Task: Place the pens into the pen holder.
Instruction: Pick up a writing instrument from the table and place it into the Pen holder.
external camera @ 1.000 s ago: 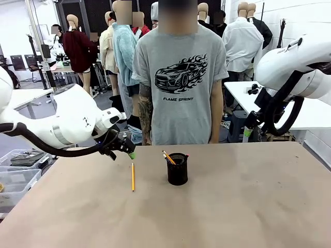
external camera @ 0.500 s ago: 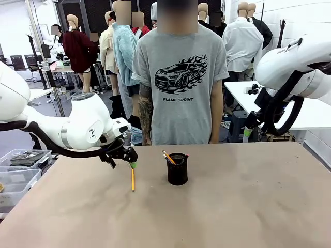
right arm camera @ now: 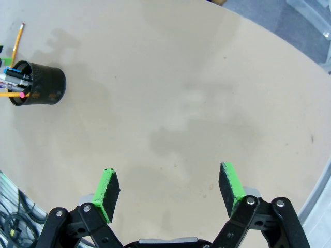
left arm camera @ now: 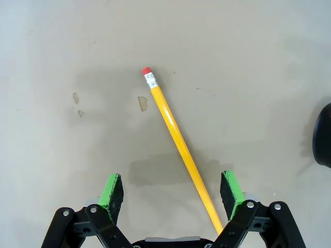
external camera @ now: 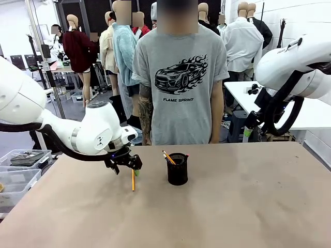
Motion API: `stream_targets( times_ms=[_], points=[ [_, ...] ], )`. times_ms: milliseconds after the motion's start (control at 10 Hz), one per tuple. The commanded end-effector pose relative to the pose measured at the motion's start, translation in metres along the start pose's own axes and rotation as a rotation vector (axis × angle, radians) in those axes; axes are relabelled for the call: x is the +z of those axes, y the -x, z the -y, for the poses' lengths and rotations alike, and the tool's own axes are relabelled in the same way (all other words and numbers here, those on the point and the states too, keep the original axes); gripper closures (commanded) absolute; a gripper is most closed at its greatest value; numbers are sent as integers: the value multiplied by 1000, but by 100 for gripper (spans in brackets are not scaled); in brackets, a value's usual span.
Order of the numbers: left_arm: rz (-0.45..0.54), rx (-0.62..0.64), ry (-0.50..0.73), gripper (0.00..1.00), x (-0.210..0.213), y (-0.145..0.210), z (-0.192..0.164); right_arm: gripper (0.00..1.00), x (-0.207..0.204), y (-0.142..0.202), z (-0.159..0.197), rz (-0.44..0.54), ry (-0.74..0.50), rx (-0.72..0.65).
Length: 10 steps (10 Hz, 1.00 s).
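Front view: black mesh pen holder (external camera: pixel 177 169), a short cylinder, stands on the matte tan surface (external camera: pixel 248 206). Pens (external camera: pixel 168 157) lean out over its rim. A yellow pencil (external camera: pixel 133 181) lies flat to the left of the holder, well apart from it. The left tool (external camera: pixel 134 169) hangs low over the pencil's far end.

Left wrist view: green pads (left arm camera: pixel 111 190) stand apart with nothing clamped. The pencil runs diagonally between them, closer to one pad. Pink eraser and metal ferrule sit at the end away from the tool. The holder's dark edge is at frame right.

Right wrist view: right tool (right arm camera: pixel 168 188) has its fingers apart, empty, above bare surface. The holder is far off, seen from above, with pens crossed inside and the pencil beyond it.
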<state>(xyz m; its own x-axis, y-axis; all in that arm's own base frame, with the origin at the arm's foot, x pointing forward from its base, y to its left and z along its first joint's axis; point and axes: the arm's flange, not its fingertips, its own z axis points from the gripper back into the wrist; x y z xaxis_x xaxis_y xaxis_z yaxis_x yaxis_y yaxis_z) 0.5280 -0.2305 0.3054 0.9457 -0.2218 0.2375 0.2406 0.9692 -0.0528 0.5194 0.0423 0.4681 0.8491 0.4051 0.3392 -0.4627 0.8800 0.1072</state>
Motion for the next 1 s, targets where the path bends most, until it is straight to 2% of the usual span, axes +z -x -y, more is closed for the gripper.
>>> stream_targets(
  times_ms=[0, 400, 900],
  points=[
    [-48, 9, -39, 2, -9, -13, 12, 4, -1, 1, 1, 5, 6, 13],
    [-84, 0, -34, 2, -11, -13, 12, 4, -1, 1, 1, 5, 6, 13],
    [-97, 5, -72, 99, -10, -11, 14, 4, -1, 1, 1, 5, 6, 13]
  ],
)
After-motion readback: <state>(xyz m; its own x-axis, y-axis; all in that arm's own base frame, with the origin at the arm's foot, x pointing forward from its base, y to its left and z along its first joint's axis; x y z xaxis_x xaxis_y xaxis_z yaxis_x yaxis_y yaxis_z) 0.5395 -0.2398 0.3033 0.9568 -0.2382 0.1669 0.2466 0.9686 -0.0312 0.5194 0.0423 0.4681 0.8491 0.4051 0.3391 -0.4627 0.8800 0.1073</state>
